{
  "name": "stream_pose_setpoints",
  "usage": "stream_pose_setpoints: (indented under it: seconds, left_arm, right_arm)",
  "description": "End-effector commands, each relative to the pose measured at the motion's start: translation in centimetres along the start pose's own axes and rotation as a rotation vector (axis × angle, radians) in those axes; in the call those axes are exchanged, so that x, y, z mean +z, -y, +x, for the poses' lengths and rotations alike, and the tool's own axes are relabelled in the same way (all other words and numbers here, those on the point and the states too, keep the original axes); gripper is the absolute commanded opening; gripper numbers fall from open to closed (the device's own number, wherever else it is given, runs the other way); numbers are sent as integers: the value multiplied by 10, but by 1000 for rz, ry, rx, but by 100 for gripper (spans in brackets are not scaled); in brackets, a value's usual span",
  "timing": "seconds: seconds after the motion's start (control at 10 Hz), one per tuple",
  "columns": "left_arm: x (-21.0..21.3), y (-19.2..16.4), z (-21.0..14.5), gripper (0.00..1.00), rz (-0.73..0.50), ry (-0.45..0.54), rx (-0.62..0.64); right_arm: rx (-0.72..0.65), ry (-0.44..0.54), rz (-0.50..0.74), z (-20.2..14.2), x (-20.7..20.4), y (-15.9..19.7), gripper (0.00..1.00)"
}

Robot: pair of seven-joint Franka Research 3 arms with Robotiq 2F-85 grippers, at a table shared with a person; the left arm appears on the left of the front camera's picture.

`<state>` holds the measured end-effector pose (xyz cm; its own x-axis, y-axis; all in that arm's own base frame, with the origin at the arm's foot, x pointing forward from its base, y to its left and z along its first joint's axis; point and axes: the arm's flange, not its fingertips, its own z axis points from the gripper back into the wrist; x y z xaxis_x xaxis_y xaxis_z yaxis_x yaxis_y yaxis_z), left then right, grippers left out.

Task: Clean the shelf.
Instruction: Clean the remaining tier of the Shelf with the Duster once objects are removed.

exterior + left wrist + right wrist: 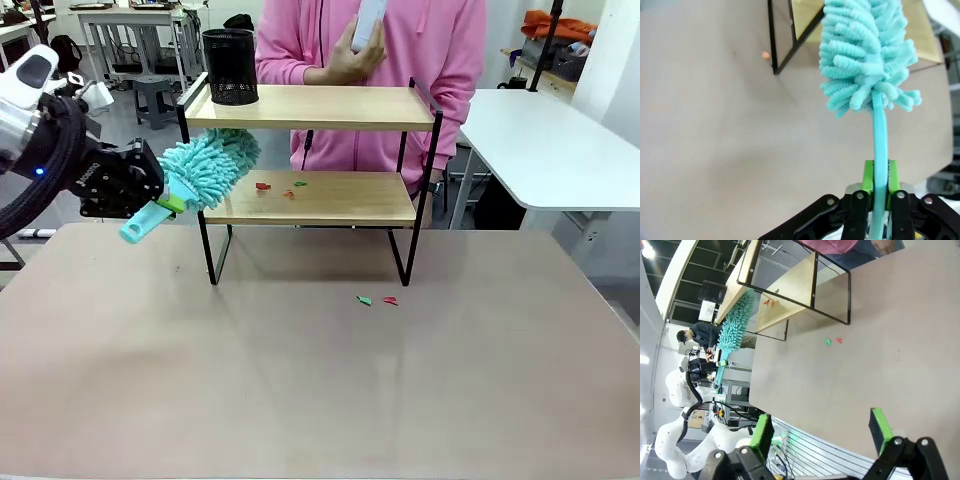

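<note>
Duster (210, 165) clamped by its handle in left hand (168, 204), head reaching between boards of shelf (350, 200), seemingly to sweep scraps (263, 186) off; right hand (822, 432) gapes wide.

Glossy white left arm (30, 75) in a black cable wrap (55, 150), a blue light (38, 171) behind its black two-finger left gripper (168, 203) — green pads (867, 176), silver screws (830, 201). The person (420, 60) wears a pink hoodie.

Duster (208, 168), left of frame: turquoise. Shelf (320, 108): light wood boards, black frame. Mesh cup (230, 67), upper left: black. Scraps (365, 299): red and green. Tabletop (300, 390): beige-grey.
</note>
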<state>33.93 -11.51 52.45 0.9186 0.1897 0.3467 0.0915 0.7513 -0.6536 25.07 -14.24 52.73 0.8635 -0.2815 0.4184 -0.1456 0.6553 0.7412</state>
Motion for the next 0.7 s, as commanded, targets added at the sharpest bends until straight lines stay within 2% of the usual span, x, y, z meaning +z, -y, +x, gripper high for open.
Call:
stream_pose_setpoints:
  seconds: [0.0,0.6]
  left_arm:
    - [-19,-1,-10,12,19,51,33]
    - [-52,2,-3,12,127,79,14]
  right_arm:
    - [25,11,24,0,-1,1,100]
    - [25,11,24,0,-1,1,100]
